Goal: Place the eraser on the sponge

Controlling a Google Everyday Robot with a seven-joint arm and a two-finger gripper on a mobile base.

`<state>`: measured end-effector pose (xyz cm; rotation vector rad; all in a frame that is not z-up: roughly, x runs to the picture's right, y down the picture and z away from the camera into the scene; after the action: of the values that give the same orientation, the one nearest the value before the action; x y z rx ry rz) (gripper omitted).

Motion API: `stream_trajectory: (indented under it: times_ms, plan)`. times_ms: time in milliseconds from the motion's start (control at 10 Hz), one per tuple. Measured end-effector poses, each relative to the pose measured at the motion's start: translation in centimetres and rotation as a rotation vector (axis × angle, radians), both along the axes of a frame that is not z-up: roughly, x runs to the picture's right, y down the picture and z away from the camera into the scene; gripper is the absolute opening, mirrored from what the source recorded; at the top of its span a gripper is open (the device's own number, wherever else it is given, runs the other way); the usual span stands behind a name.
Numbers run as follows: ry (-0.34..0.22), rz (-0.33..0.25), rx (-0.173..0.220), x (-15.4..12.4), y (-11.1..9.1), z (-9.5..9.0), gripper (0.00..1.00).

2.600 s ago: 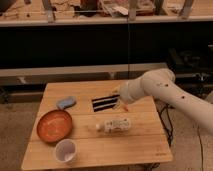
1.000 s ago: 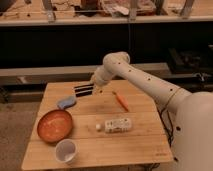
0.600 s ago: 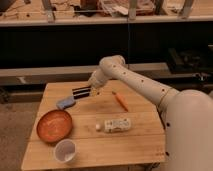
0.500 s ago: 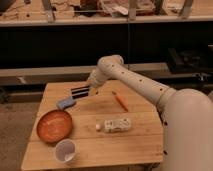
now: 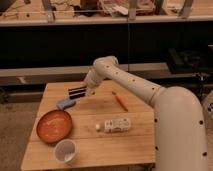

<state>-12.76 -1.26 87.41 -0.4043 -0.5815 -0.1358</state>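
The eraser [image 5: 77, 91], a small black block with thin white stripes, hangs just above the table's back left part. My gripper [image 5: 86, 90] is shut on its right end, at the tip of the white arm that reaches in from the right. The sponge [image 5: 65, 103], a flat grey-blue pad, lies on the wooden table just below and left of the eraser. The eraser is close to the sponge but apart from it.
An orange bowl [image 5: 53, 125] sits at the front left, with a white cup [image 5: 65, 150] near the front edge. A clear plastic bottle [image 5: 115, 124] lies on its side mid-table. An orange pen-like stick [image 5: 120, 101] lies right of centre. The table [image 5: 135, 145] backs onto dark shelving.
The arm has carried the eraser leftward across the table, from near the middle to just above and right of the sponge. Over the last half second it has edged slightly lower and left.
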Motion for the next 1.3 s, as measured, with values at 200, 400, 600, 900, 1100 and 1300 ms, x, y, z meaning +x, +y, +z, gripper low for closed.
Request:
stream_trajectory:
  times_ms: [200, 400, 600, 900, 1100, 1300]
  plan:
    - [-0.007, -0.011, -0.005, -1.7, 0.3, 0.7, 0.0]
    - [-0.009, -0.013, -0.012, -2.0, 0.4, 1.4, 0.0]
    - [-0.019, -0.026, -0.012, -2.8, 0.7, 2.0, 0.0]
    - [-0.032, -0.043, -0.012, -4.6, 1.1, 2.8, 0.0]
    - [-0.036, -0.048, -0.011, -4.7, 1.2, 3.1, 0.0]
    - [-0.038, -0.053, -0.01, -5.0, 1.3, 3.3, 0.0]
